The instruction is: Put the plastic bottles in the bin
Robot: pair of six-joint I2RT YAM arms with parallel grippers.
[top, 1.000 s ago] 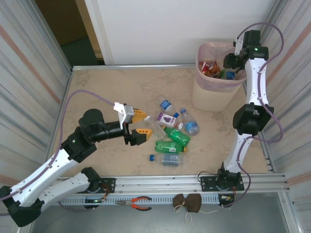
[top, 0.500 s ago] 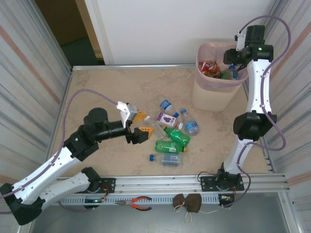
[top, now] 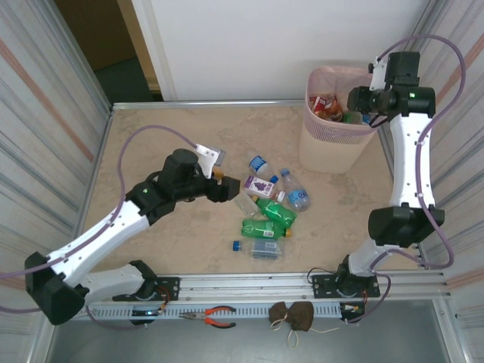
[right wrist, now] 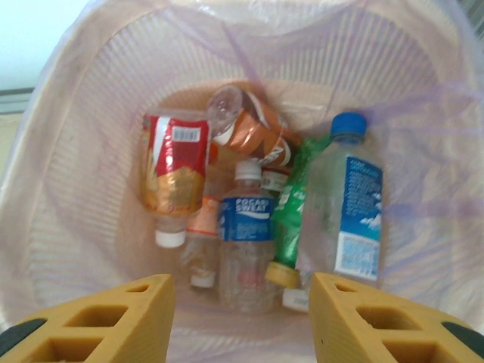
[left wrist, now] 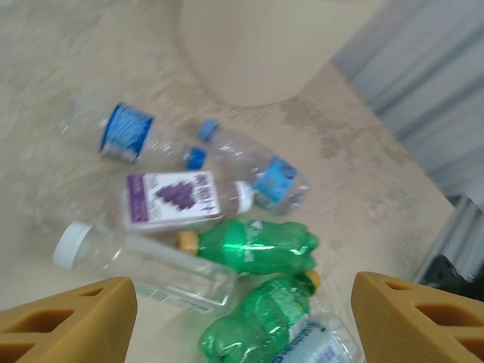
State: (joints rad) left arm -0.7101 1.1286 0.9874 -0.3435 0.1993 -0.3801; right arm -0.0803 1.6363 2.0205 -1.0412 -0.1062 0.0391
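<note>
Several plastic bottles (top: 268, 210) await pickup; left jaws, right jaws apart, empty; we judge left must clamp one.

In the left wrist view, the fingers (left wrist: 68, 318) of the left gripper (left wrist: 243, 291) are being cut off by the bottom edge. A clear bottle (left wrist: 321, 344) between them is being cropped too. Ahead, the print on the purple label (left wrist: 170, 198) is being blurred past reading, and the bin (left wrist: 257, 45) is being cut by the top edge. Below the right gripper (right wrist: 240, 283), the lower bottles (right wrist: 200, 261) are being partly hidden by upper ones.
</note>
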